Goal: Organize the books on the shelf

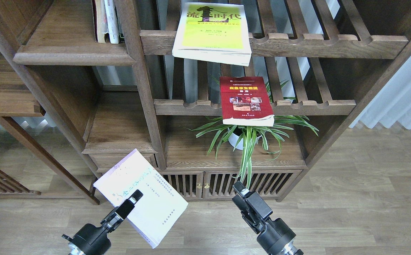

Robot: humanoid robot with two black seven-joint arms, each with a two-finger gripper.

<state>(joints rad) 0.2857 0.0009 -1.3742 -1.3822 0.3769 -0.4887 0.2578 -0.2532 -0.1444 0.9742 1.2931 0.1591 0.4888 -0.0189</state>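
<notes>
A home: wooden bookcase (pixel 145 88), potted plant (pixel 247 136), curtains (pixel 403 99).

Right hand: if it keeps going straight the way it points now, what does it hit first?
The right hand points up and slightly left, toward the hanging leaves of the potted plant and the slatted cabinet doors behind them. Probably the leaf tips come first, but depth is hard to judge from this view.

A tall dark-brown wooden bookcase (pixel 145 88) fills most of the view, with slatted racks (pixel 308 102) on its right half and a low cabinet with slatted doors (pixel 226 182) at its base. A potted spider plant (pixel 247 138) stands on the cabinet top. The floor (pixel 361 198) is grey-brown wood-look planks. Pale pleated curtains (pixel 403 95) hang at the right edge, brightly lit.
</notes>
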